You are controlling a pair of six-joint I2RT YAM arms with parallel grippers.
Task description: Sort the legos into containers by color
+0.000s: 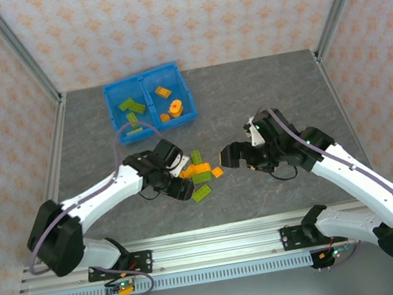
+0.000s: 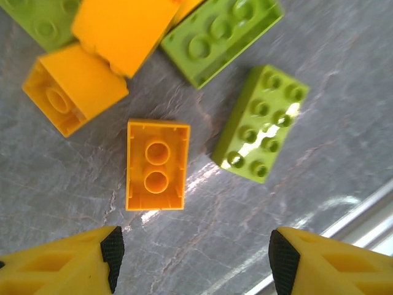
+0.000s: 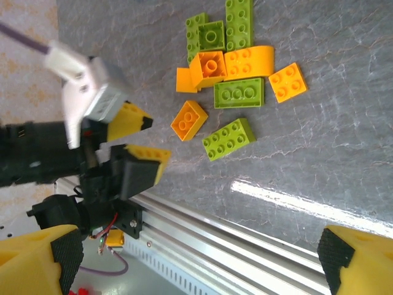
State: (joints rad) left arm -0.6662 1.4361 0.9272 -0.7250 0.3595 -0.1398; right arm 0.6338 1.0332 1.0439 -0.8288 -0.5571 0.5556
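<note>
Several loose legos [image 1: 201, 174], lime green and orange, lie in a cluster on the grey table between the arms. My left gripper [image 2: 196, 264] hangs open just above the table at the cluster's near-left side. An upside-down orange brick [image 2: 156, 165] and a green eight-stud brick [image 2: 261, 123] lie just ahead of its fingertips, with nothing between them. My right gripper [image 3: 199, 264] is open and empty, off to the right of the cluster [image 3: 236, 74]. The blue tray [image 1: 142, 80] stands at the back left, holding green bricks [image 1: 131, 108] in its left compartment and orange pieces [image 1: 169, 104] in its right.
In the right wrist view the left gripper [image 3: 147, 138] sits beside a lone orange brick [image 3: 189, 120]. An aluminium rail [image 1: 220, 248] runs along the table's near edge, on the near side of the left gripper. Patterned walls and metal posts enclose the table.
</note>
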